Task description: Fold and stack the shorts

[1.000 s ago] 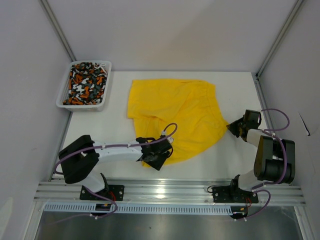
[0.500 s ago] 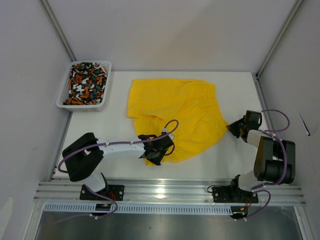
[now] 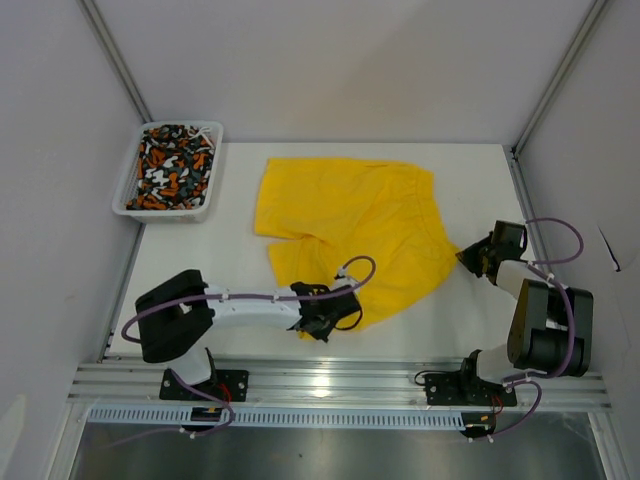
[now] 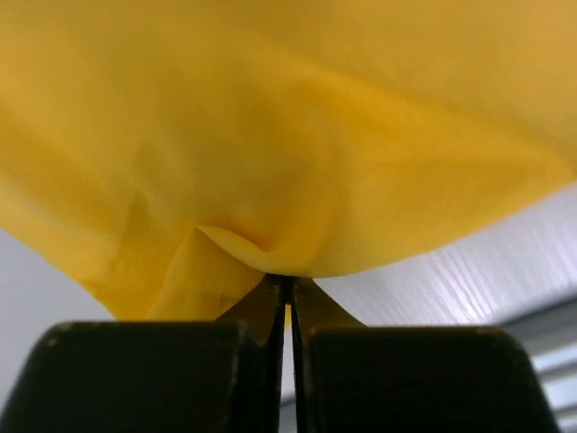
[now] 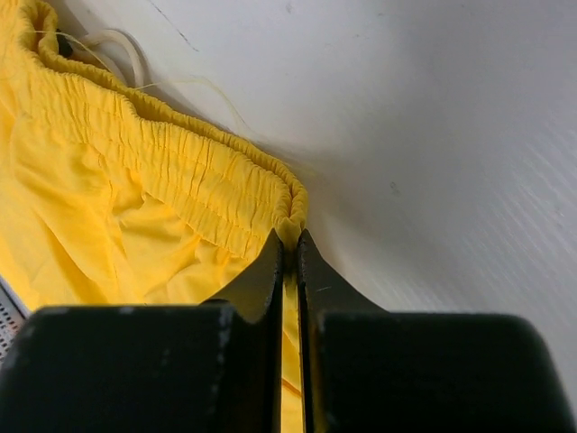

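The yellow shorts (image 3: 350,225) lie spread on the middle of the white table (image 3: 200,260). The left gripper (image 4: 288,281) is pressed shut on a fold of their near hem. The right gripper (image 5: 290,242) is clamped on the end of the elastic waistband (the pale drawstring (image 5: 122,41) shows farther along this band). The patterned shorts (image 3: 172,165) sit in the white mesh basket (image 3: 165,212) at the far left corner.

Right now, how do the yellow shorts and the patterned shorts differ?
The yellow shorts lie spread on the table; the patterned shorts sit bunched in the white basket. The yellow pair is plain; the patterned pair is blotched orange, white and black. The left gripper and right gripper are shut on the yellow shorts; nothing touches the patterned shorts. Both are soft fabric, not yet stacked.
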